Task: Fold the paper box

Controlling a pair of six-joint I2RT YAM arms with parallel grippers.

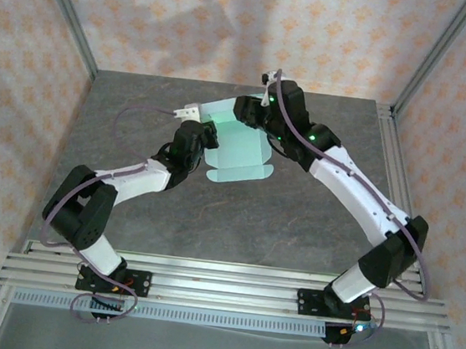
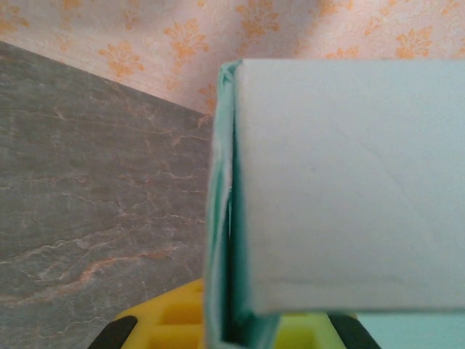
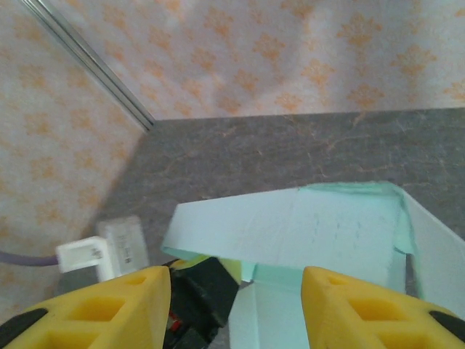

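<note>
Left jaws: clenched on an upright wall of the pale mint-blue thin card paper box (image 2: pixel 349 182); the card edge is seen running down between the yellow fingers (image 2: pixel 163 323).
Risk at the left: the thin wall could be crushed or bent off its crease if it is pulled sideways. If the card slips out, the raised wall would probably fall flat again.
Place of the box: it is held up above the grey marbled surface (image 1: pixel 128 205), toward the back and between the two arms. A flat panel with tabs (image 1: pixel 239 158) lies on the near side, and the far part is raised.
Contents of the box: nothing is seen lying in it. Not all walls are standing, so it is judged to be only half formed as a container.
Right jaws: released; the yellow fingers (image 3: pixel 109 305) stand apart and a raised flap of the card (image 3: pixel 305 225) lies ahead of the gap. No contact can be told.
Risk at the right: if the flap is pressed away from its fold line, a wrong crease or a tear may be made, or the whole box may be pushed out of the left jaws.
Risk between the arms: the small white block with a purple cable (image 3: pixel 102 254) sits near the right jaws and could be struck.
</note>
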